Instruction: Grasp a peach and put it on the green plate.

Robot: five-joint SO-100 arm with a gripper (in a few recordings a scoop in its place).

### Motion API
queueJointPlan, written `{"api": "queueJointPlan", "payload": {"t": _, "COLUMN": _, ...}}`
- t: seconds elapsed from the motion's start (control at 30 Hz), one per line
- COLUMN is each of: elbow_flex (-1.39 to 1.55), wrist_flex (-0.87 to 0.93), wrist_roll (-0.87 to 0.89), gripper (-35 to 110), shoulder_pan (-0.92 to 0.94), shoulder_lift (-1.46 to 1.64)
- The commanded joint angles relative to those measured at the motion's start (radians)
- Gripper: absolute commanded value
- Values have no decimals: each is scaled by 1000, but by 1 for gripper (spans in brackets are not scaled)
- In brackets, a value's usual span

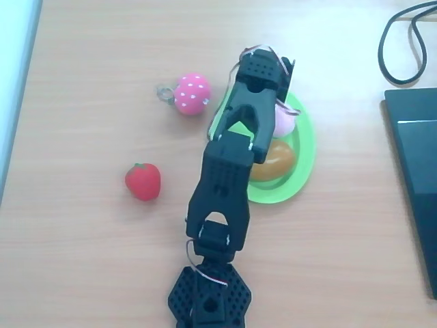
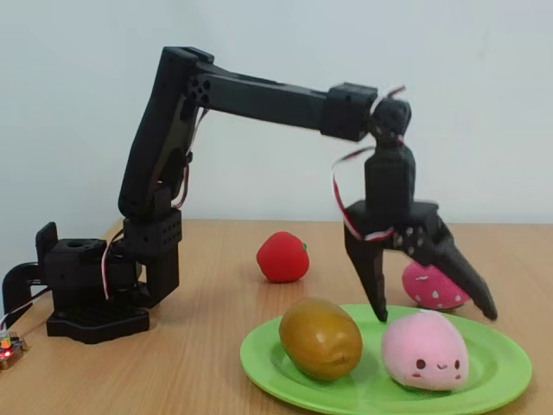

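On the wooden table: one black arm, four toy items, one plate
Table (image 2: 207, 363): light wood grain; the arm's base sits at its left in the fixed view, at bottom centre in the overhead view
Green plate (image 2: 501, 367): lime-green oval with raised rim, flat on the table; in the overhead view (image 1: 308, 147) it lies right of centre, partly under the arm
Peach (image 2: 425, 351): pale pink, rounded, with a small printed face; resting on the plate's right half in the fixed view, free of the fingers; in the overhead view (image 1: 285, 121) it peeks out beside the arm
Orange-brown oval fruit (image 2: 320, 338): glossy, on the plate just left of the peach, the two near but apart; also seen from above (image 1: 274, 160)
Gripper (image 2: 432, 311): pointing down over the plate's far side, jaws spread wide and holding nothing, tips just above the plate behind the peach
Strawberry (image 1: 143, 181): red, green top, on bare table well left of the plate
Hot-pink dotted ball (image 1: 191, 93): white dots, metal keyring attached, on the table off the plate
Black cable (image 1: 403, 48): looped at the overhead view's top right corner
Dark flat panel (image 1: 416, 178): at the right edge, overhead view
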Motion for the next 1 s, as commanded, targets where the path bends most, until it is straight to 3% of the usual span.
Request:
{"api": "queueJointPlan", "payload": {"t": 0.0, "elbow_flex": 5, "wrist_flex": 21, "wrist_roll": 31, "gripper": 57, "shoulder_pan": -29, "shoulder_lift": 141}}
{"api": "queueJointPlan", "payload": {"t": 0.2, "elbow_flex": 5, "wrist_flex": -43, "wrist_roll": 43, "gripper": 40, "shoulder_pan": -118, "shoulder_lift": 403}}
{"api": "queueJointPlan", "payload": {"t": 0.33, "elbow_flex": 20, "wrist_flex": -156, "wrist_roll": -38, "gripper": 29, "shoulder_pan": -199, "shoulder_lift": 606}}
{"api": "queueJointPlan", "payload": {"t": 0.53, "elbow_flex": 250, "wrist_flex": -400, "wrist_roll": -69, "gripper": -6, "shoulder_pan": -279, "shoulder_lift": 954}}
{"api": "queueJointPlan", "payload": {"t": 0.6, "elbow_flex": 348, "wrist_flex": -442, "wrist_roll": -38, "gripper": -8, "shoulder_pan": -287, "shoulder_lift": 1055}}
{"api": "queueJointPlan", "payload": {"t": 0.97, "elbow_flex": 1183, "wrist_flex": -692, "wrist_roll": -247, "gripper": -8, "shoulder_pan": -342, "shoulder_lift": 1675}}
